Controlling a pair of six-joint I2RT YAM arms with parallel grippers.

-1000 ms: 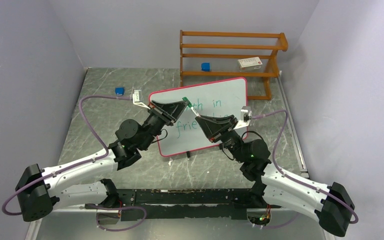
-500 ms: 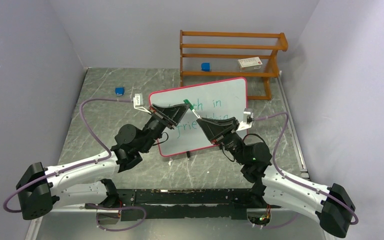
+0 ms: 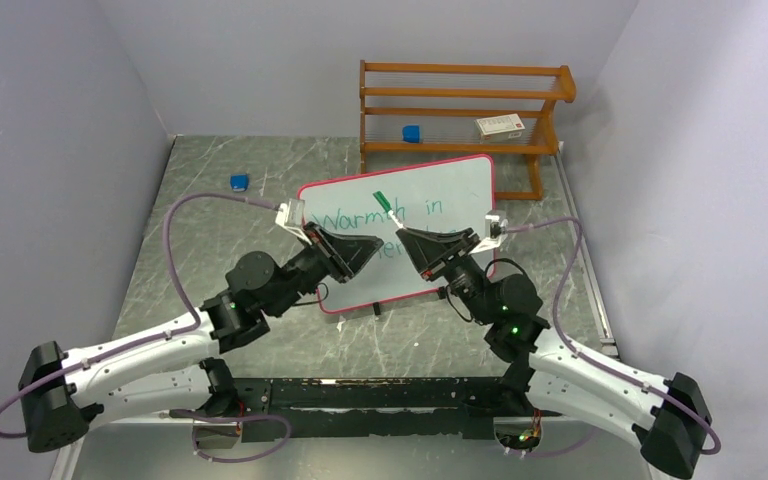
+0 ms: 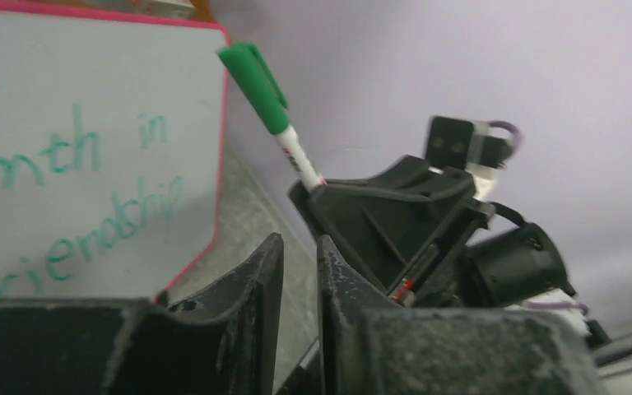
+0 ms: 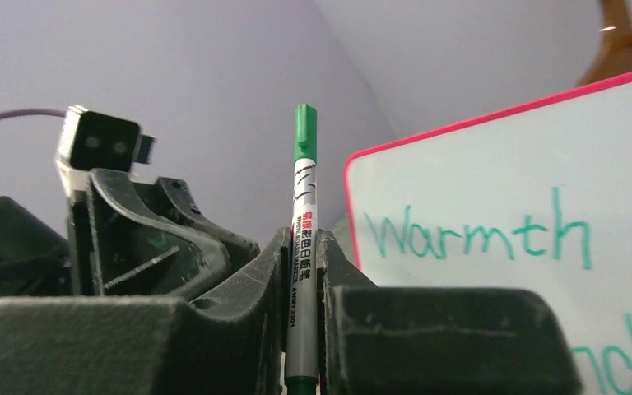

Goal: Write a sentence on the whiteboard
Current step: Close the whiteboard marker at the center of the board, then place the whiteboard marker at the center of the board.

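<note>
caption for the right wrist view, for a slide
Right gripper pinching a green marker, whiteboard beside it reading "Warmth".

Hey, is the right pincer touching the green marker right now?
Touching. The right wrist view shows the green marker standing upright between the right pincer's two fingers, both pressed against its barrel with no gap.

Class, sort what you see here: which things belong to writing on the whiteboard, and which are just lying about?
Job: whiteboard; green marker, held in the right gripper.

Lying about: rack, with a blue block and white box on it; another blue block on the table.
</note>
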